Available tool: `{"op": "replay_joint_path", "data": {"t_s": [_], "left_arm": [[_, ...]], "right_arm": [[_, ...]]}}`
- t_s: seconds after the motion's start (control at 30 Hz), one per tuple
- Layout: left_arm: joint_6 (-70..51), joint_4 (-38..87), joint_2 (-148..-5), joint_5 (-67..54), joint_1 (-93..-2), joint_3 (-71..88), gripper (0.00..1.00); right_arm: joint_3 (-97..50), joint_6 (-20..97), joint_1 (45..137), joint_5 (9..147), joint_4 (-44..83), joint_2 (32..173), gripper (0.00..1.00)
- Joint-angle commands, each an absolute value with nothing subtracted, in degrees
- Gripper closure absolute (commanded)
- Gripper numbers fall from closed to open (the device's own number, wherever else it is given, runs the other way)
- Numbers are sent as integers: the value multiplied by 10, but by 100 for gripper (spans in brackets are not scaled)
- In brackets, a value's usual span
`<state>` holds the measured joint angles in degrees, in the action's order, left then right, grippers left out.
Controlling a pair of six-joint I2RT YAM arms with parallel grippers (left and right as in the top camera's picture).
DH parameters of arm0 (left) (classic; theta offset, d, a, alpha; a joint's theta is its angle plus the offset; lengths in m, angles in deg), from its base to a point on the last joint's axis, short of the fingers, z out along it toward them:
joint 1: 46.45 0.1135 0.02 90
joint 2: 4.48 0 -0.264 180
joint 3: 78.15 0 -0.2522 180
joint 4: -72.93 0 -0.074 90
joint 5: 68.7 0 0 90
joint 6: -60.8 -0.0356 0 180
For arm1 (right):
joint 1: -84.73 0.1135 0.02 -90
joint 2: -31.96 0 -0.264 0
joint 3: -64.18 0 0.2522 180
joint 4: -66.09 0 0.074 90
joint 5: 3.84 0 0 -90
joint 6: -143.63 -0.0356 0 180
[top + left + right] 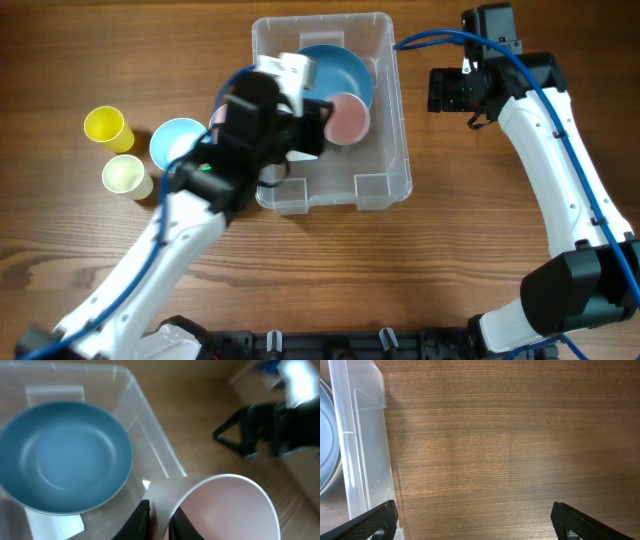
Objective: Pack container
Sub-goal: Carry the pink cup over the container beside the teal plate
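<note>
Two yellow cups (104,125) near container (396,150)

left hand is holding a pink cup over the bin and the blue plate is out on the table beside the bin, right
Not quite. The blue plate lies inside the bin, not on the table beside it; the overhead view shows this. The left hand does hold the pink cup over the bin.
</note>
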<state>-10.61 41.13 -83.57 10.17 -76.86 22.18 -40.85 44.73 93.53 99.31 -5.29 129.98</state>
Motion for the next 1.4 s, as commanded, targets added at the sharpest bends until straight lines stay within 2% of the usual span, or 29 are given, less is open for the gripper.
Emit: {"op": "replay_joint_path", "data": {"t_s": [0.0, 0.4, 0.67, 1.07, 1.2, 1.23, 1.3, 1.37], "left_arm": [[-122, 421, -875, 150, -793, 215, 90], [-119, 445, -965, 150, -849, 215, 90], [-121, 441, -973, 153, -850, 215, 91], [-123, 431, -975, 190, -850, 215, 86], [-123, 413, -980, 227, -847, 215, 80], [-124, 408, -981, 229, -844, 215, 75], [-123, 397, -983, 227, -840, 215, 60], [-123, 386, -983, 224, -838, 215, 55]], "right_arm": [[-411, 451, 935, 1003, -51, 1287, 0], [-411, 451, 935, 1003, -51, 1287, 0], [-411, 451, 935, 1002, -51, 1287, 0], [-411, 451, 935, 1003, -51, 1288, 0], [-411, 451, 935, 1003, -51, 1288, 0], [-411, 451, 935, 1003, -51, 1288, 0], [-411, 451, 935, 1003, -51, 1288, 0], [-411, 451, 935, 1003, -51, 1288, 0]]}}
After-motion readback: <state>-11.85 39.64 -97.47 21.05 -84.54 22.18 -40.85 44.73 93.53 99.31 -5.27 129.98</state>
